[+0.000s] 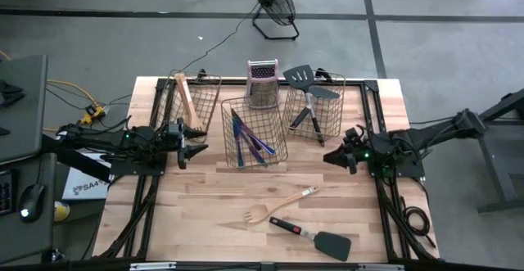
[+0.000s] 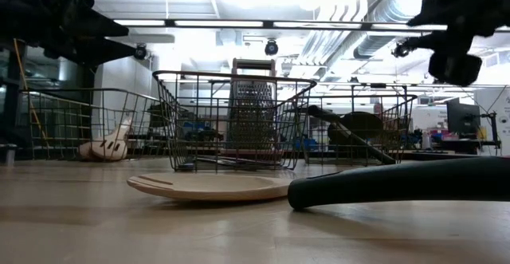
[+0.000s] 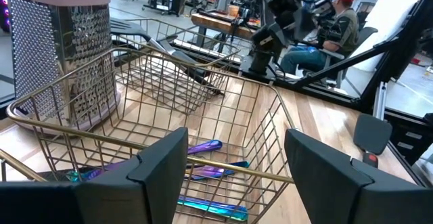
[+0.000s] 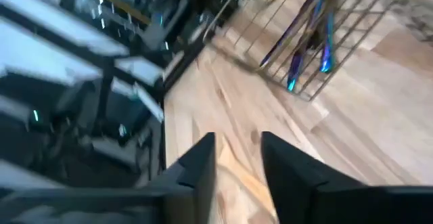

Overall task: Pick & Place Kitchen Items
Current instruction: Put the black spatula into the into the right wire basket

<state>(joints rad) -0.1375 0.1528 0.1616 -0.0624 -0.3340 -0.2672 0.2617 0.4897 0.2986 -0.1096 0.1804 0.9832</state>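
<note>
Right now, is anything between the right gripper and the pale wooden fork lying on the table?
Nothing visible. In the high view, the right gripper hangs beside the right wire mesh basket, and only bare tabletop lies between it and the pale wooden fork. The black spatula with red-black handle lies past the fork.

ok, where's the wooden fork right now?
High view: the wooden fork lies flat on the open table, front centre, below the middle basket. The black spatula lies just beside it, toward the front right; neither gripper is near.

Bright ceiling strip lights glare in the low view; the right wrist view is motion-blurred.
</note>
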